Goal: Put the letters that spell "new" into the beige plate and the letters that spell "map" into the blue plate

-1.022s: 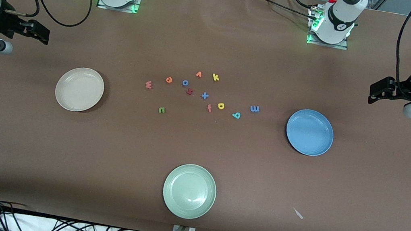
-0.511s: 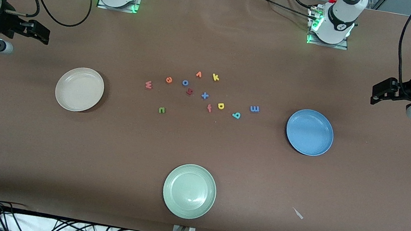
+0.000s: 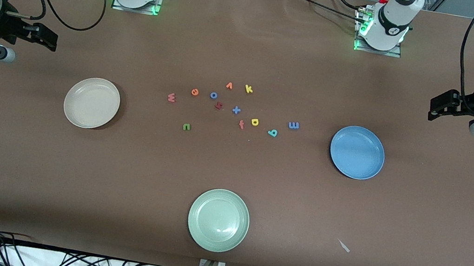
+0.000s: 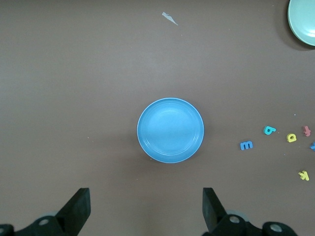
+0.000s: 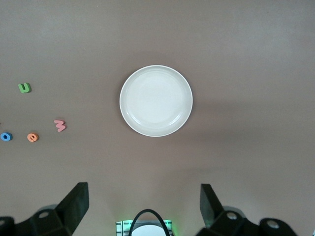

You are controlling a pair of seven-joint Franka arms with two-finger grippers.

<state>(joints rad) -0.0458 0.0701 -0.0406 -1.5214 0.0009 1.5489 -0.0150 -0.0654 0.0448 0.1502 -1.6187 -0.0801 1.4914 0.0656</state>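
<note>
1. Beige plate (image 3: 91, 103) sits toward the right arm's end, blue plate (image 3: 357, 152) toward the left arm's end — both empty, rigid, staying put.
2. Left gripper (image 3: 439, 106) and right gripper (image 3: 42, 36) hover at the table's ends, jaws spread wide, holding nothing.
3. Letters lie between the plates: w (image 3: 171, 97), e (image 3: 194, 92), n (image 3: 186, 127), m (image 3: 294, 125), a (image 3: 272, 132), p (image 3: 255, 122) — probably light, soft foam; pinch across the edges.
4. Since earlier: left gripper held its height; letters unmoved.
</note>
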